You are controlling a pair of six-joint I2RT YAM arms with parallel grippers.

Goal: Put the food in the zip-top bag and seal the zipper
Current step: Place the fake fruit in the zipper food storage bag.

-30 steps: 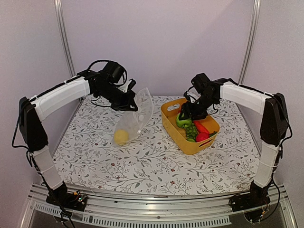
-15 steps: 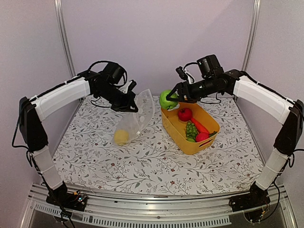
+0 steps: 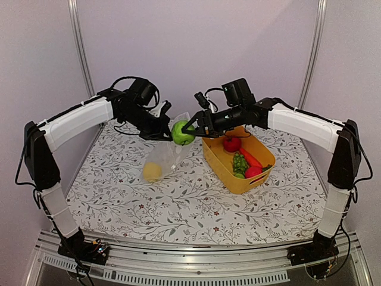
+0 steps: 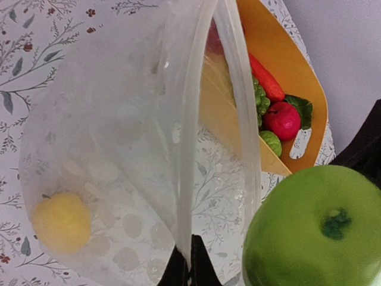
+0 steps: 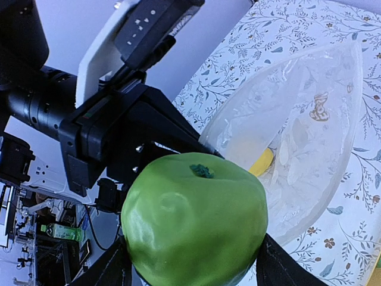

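the left end effector (image 4: pixel 189 269) is pinching the top edge of a clear dotted bag (image 3: pixel 168 156). its two dark fingertips are closed tight on the plastic. it is holding the bag's mouth raised while the bag's bottom is resting on the flowered counter (image 3: pixel 178 208). the zipper (image 4: pixel 182 149), a thin clear strip, is running away from the pinched spot along the mouth edge, and the mouth is gaping open. a yellow lemon (image 3: pixel 152 171) is lying inside the bag at its low end.

the right end effector (image 3: pixel 184 132) is gripping a green apple (image 5: pixel 193 223) with one finger on each side. it is holding the apple in the air right at the bag's mouth, just outside the rim and just beside the left fingertips.

to the right of the bag, a yellow tub (image 3: pixel 235 185) is sitting on the counter. it is holding a red apple (image 3: pixel 231 143), a carrot (image 3: pixel 252 159), a cluster of small green pieces (image 3: pixel 239 162) and a red piece (image 3: pixel 253 172).
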